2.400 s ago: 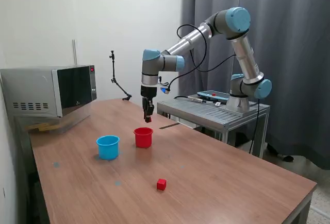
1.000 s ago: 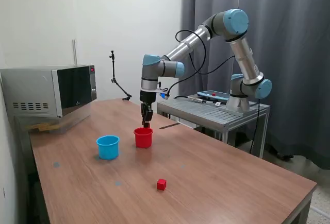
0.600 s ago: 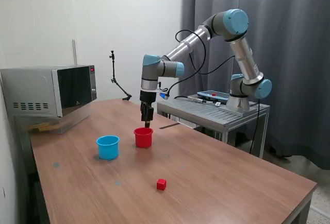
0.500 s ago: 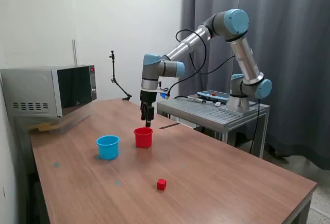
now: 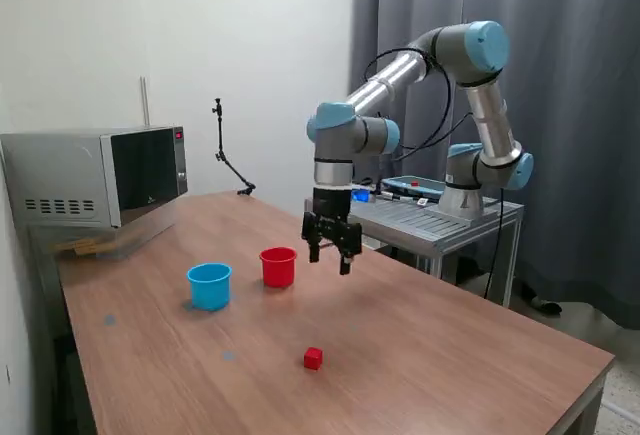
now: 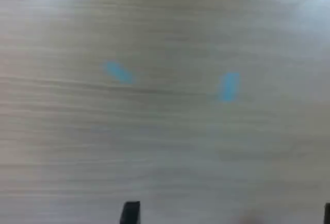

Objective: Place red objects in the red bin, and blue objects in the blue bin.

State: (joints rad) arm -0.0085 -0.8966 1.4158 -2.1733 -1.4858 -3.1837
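Red cube [image 5: 313,357] lies alone on the table [image 5: 450,355], well apart from the red bin [image 5: 278,266] and blue bin [image 5: 209,285]. In the exterior view the gripper [image 5: 331,255] has swung off the red bin toward the exterior view's right, jaws spread and empty; likely one cube dropped, this one next. The wrist view is blurred: bare wood with two blue tape marks [image 6: 228,86].

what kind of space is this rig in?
Probably a robotics lab or test room, not a home: the arm's base sits on a metal stand beside a plain wooden table, with a grey curtain backdrop and a microwave as a prop.
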